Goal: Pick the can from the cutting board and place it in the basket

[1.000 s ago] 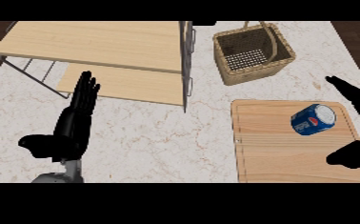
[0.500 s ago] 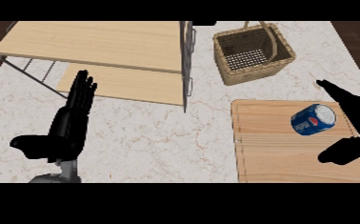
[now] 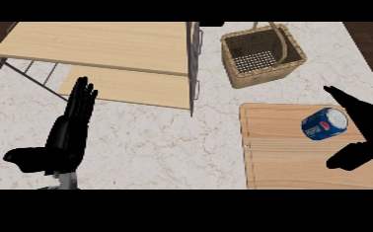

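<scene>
Closing in from the right edge since a second ago, the right hand point(image 3: 354, 136) now brackets the blue can point(image 3: 325, 123) with fingers and thumb spread wide and holding nothing, while the wooden shelf rack point(image 3: 102, 48), cutting board point(image 3: 291, 162) and wicker basket point(image 3: 262, 53) sit unchanged on the marble counter point(image 3: 167, 142). Drifting outward at near left, the left hand point(image 3: 69, 132) keeps its fingers straight and empty. On its side at the board's far right, the can bears a red, white and blue round emblem; no writing can be read.
</scene>
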`<action>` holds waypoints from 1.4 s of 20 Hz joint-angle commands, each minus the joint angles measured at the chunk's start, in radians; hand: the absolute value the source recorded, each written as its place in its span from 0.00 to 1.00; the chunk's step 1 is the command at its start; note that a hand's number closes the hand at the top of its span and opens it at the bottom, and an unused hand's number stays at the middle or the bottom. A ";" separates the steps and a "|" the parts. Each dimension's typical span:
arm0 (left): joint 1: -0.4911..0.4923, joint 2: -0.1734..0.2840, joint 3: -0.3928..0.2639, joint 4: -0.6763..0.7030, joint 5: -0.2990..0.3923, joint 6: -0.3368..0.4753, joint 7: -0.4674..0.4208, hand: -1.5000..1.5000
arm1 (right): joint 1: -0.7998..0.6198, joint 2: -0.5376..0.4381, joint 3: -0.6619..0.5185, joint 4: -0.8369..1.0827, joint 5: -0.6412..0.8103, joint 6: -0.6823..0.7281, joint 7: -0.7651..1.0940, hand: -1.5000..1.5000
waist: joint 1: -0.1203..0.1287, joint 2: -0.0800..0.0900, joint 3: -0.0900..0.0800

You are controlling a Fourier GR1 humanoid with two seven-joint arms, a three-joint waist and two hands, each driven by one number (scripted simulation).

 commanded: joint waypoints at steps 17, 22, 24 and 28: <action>-0.019 -0.034 0.046 0.007 -0.030 -0.047 0.007 0.50 | 0.021 0.050 0.019 0.145 0.127 -0.059 -0.140 1.00 | -0.002 0.000 0.000; -0.035 -0.065 0.014 -0.003 -0.059 -0.021 0.021 0.50 | -0.087 0.005 0.063 0.260 0.179 -0.061 -0.230 1.00 | 0.002 0.000 0.000; -0.049 -0.040 0.070 0.080 -0.018 -0.066 -0.027 0.50 | -0.071 -0.012 0.061 0.297 0.196 -0.098 -0.298 1.00 | 0.001 0.001 0.000; -0.028 -0.075 0.028 0.047 -0.064 -0.032 -0.015 0.50 | -0.119 0.014 0.076 0.323 0.244 -0.120 -0.272 1.00 | 0.003 0.001 0.000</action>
